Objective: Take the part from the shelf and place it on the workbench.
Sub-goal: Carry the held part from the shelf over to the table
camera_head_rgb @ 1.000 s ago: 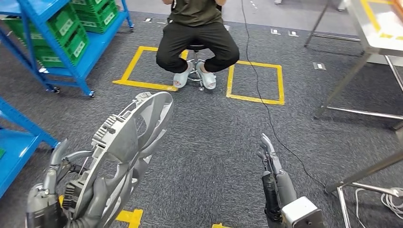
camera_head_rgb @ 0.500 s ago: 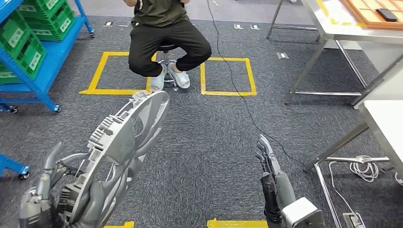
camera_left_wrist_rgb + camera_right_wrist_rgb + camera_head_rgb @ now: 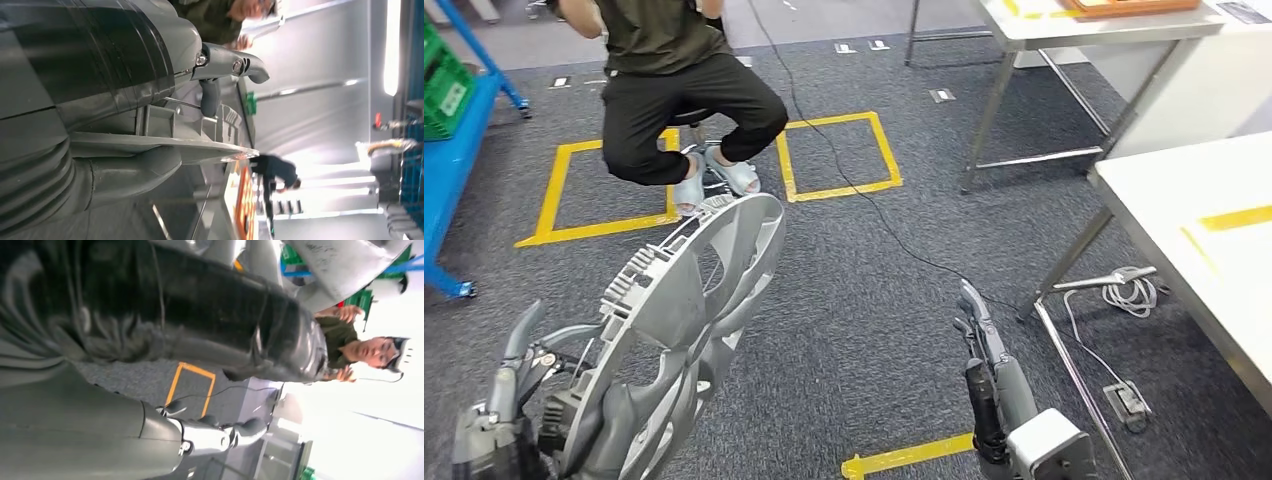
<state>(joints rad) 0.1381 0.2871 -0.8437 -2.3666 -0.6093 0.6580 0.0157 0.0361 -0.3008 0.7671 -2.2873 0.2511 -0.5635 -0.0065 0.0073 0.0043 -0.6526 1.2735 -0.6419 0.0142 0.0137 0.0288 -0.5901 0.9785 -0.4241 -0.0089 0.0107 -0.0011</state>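
Observation:
The part is a large grey wheel cover (image 3: 689, 320) with spokes and a ribbed rim. My left hand (image 3: 514, 400) grips its lower edge and holds it tilted upright over the carpet at the lower left. In the left wrist view the cover's rim (image 3: 200, 150) lies between the thumb and the fingers. My right hand (image 3: 984, 340) hangs at the lower middle with its fingers stretched out and nothing in it. The white workbench (image 3: 1184, 200), marked with yellow tape, stands at the right, well apart from the cover.
A person (image 3: 674, 80) sits on a stool straight ahead, between yellow floor squares. A blue shelf (image 3: 449, 150) is at the far left. A steel table (image 3: 1044, 25) stands at the back right. A black cable (image 3: 864, 195) crosses the carpet, and coiled cords lie by the workbench leg.
The whole picture has shifted left, so the camera has turned right. The shelf has slid out toward the left edge and the workbench has come in at the right. Both hands keep their pose.

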